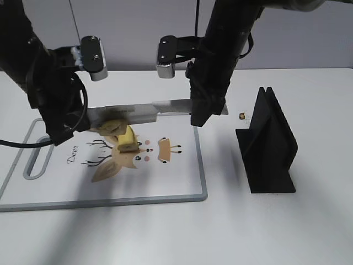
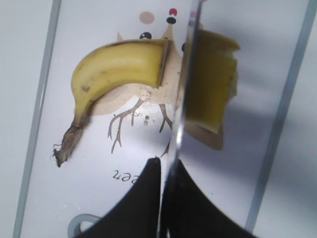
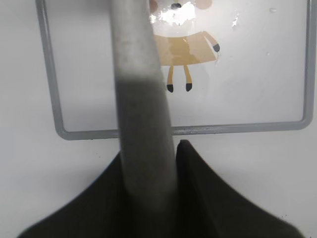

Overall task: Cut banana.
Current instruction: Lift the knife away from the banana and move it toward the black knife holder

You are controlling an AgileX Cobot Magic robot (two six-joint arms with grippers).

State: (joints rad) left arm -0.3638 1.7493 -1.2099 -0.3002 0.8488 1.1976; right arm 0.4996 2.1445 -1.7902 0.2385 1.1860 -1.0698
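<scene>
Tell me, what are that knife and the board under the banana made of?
The knife looks like metal: its grey blade is smooth and mirrors the banana in the left wrist view. The cutting board seems to be plastic, glossy white with a printed deer and a grey rim, though the pictures can't confirm it.

A white table (image 1: 309, 232) is seen carrying three things. A white cutting board (image 1: 165, 182) with a grey rim and a printed deer cartoon is laid flat on its left half. A black upright stand (image 1: 268, 146) is set to the right of the board, apart from it. A tiny brownish object (image 1: 242, 116) is found just behind the stand.
</scene>
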